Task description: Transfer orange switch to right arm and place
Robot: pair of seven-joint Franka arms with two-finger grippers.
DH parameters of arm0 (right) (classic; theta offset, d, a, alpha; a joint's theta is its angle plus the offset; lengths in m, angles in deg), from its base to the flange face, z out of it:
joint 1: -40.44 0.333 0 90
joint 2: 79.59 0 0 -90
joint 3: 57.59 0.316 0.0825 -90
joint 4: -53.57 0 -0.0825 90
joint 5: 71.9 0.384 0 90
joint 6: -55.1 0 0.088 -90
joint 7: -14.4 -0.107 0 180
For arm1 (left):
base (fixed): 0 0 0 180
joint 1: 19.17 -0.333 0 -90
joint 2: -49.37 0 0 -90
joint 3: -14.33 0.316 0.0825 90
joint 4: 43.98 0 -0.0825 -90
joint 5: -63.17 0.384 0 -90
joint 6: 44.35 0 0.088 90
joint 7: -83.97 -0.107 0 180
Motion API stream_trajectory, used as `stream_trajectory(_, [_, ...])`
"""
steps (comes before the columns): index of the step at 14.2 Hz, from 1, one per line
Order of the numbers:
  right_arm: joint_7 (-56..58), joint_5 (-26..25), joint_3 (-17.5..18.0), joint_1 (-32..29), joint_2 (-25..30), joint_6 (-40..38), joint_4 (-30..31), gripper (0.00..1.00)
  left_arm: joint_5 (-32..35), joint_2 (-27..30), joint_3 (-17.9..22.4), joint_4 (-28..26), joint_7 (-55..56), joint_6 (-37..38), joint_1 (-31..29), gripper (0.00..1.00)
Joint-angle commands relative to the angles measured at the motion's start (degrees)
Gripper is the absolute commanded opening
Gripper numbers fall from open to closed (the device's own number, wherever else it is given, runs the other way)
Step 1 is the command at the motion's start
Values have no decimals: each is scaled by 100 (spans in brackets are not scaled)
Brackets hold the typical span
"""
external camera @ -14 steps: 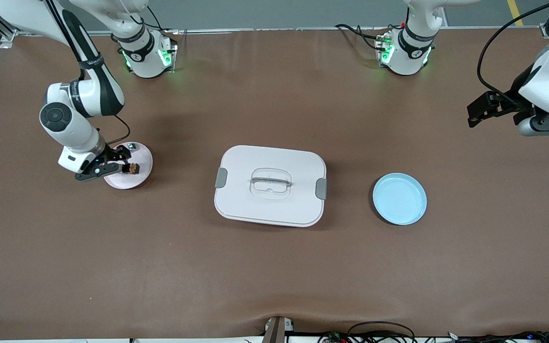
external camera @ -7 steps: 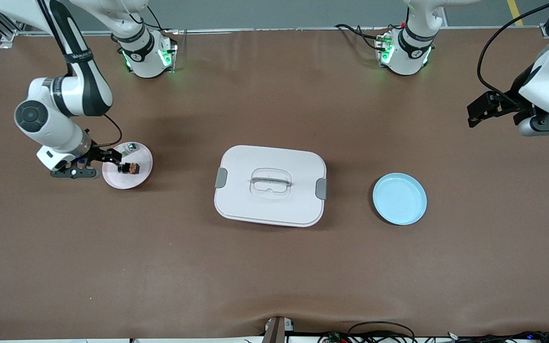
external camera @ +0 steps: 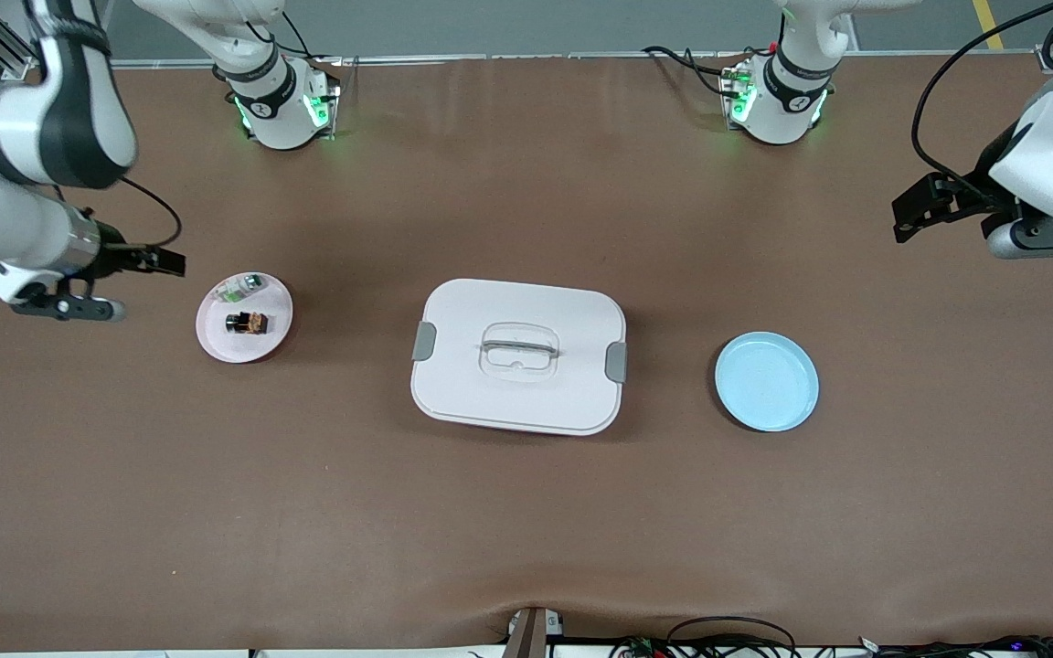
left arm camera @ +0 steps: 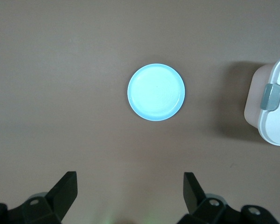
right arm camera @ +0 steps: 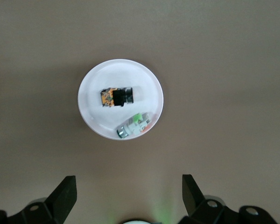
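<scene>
The orange switch (external camera: 248, 323) lies on the pink plate (external camera: 272, 340) toward the right arm's end of the table, free of any gripper. It also shows in the right wrist view (right arm camera: 116, 96) on that plate (right arm camera: 91, 114). My right gripper (external camera: 165, 264) is open and empty, raised over the bare table beside the pink plate. My left gripper (external camera: 912, 212) is open and empty, held up over the left arm's end of the table, where the arm waits.
A small whitish-green part (external camera: 244, 286) shares the pink plate, as the right wrist view (right arm camera: 134, 126) shows. A white lidded container (external camera: 518, 356) sits at the table's middle. A blue plate (external camera: 767, 381) lies between it and the left arm's end.
My right gripper let go of the orange switch on the pink plate, then drew up and away toward the right arm's end of the table. The left arm barely moved.
</scene>
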Motion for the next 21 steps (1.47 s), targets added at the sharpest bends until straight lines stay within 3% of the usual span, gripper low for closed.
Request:
stream_trajectory(1, [-79,226,60,-44,-57,-833,-1011,100,-12,282,-34,-266,-120,36,-30,100])
stream_trajectory(4, [-70,314,25,-62,-22,-1371,-2030,100,-47,353,-34,-371,-129,19,-48,100])
stream_trajectory(8, [-105,288,25,-80,-22,-1599,-2797,100,-82,405,-25,-477,-287,-78,-92,100])
stream_trajectory(13, [-131,332,16,-106,-57,-1618,-2798,100,-248,853,-8,-1109,-287,-473,-110,100])
stream_trajectory(21, [-122,332,25,-106,-83,-1556,-2798,100,-346,626,28,-768,-191,-456,-101,100])
